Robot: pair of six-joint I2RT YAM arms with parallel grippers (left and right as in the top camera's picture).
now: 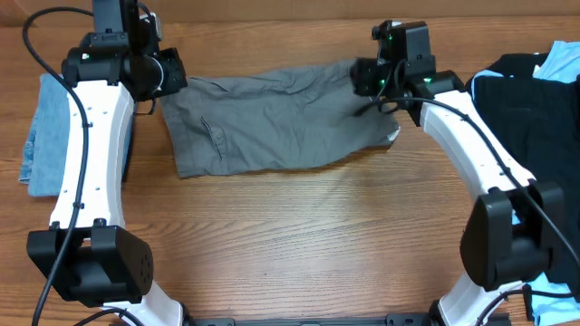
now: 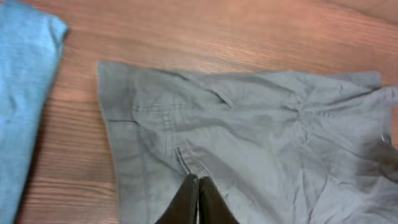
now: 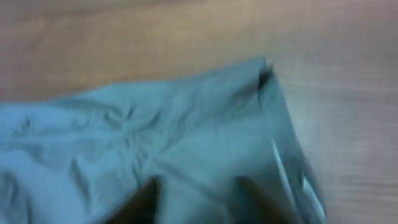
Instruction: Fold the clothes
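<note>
The clothes here are chiefly a grey woven garment [image 1: 281,118] spread flat across the far middle of the table, its pocket seam showing. My left gripper [image 1: 174,81] hovers at its left end. In the left wrist view the dark fingertips [image 2: 198,179] are pressed together over the grey cloth [image 2: 261,137] near the pocket stitching, and no fold shows between them. My right gripper [image 1: 376,98] is at the garment's right end. In the blurred right wrist view, the right gripper [image 3: 199,183] has its two fingers apart over the grey fabric [image 3: 155,137].
A denim-blue garment [image 1: 45,136] lies folded at the far left, beside the left arm [image 2: 22,93]. A black garment [image 1: 521,86] with light blue cloth [image 1: 564,62] on it is heaped at the right. More light blue fabric [image 1: 555,303] shows at the lower right corner.
</note>
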